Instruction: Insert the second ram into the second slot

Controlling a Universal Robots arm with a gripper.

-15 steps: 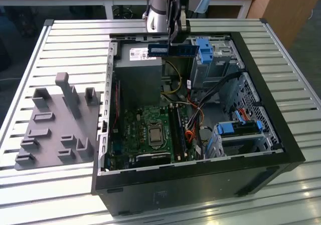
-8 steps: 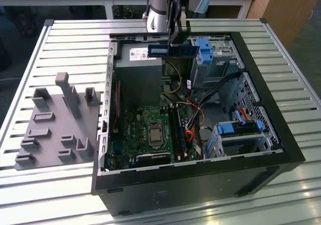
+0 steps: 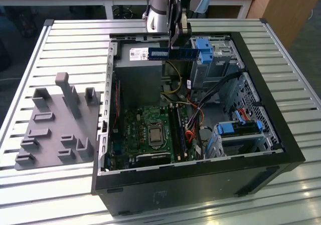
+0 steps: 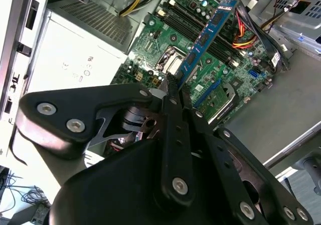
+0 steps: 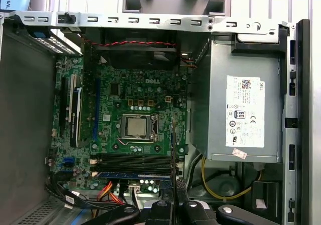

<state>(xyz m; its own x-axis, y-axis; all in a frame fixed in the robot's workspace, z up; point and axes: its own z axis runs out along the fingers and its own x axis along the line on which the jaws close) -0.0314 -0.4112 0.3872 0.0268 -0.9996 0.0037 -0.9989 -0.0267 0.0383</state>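
I am looking down on a slatted metal table [image 3: 75,44] holding an open black computer case [image 3: 268,92] that lies on its side. My claw [image 3: 175,45] hangs over the far part of the case, above its open side. A grey plastic tray [image 3: 55,130] with upright pegs sits on the table outside the case, well off from my claw toward the exterior view's left.

Inside the case, a silver power supply box [image 5: 246,109] lies almost under my claw. The green circuit board [image 5: 115,99] is lower down and further from it, with the square processor socket [image 5: 136,127] near its middle. A row of long dark memory slots [image 5: 133,161] runs beside the socket. One seated stick [image 5: 133,175], blue, already fills a slot at the edge of that row.

My claw is pinched nearly closed on the blue memory stick [image 4: 208,34]. The fingers [image 4: 175,115] grip its flat sides. The stick is held level in the air, clear of the board and not touching any slot.
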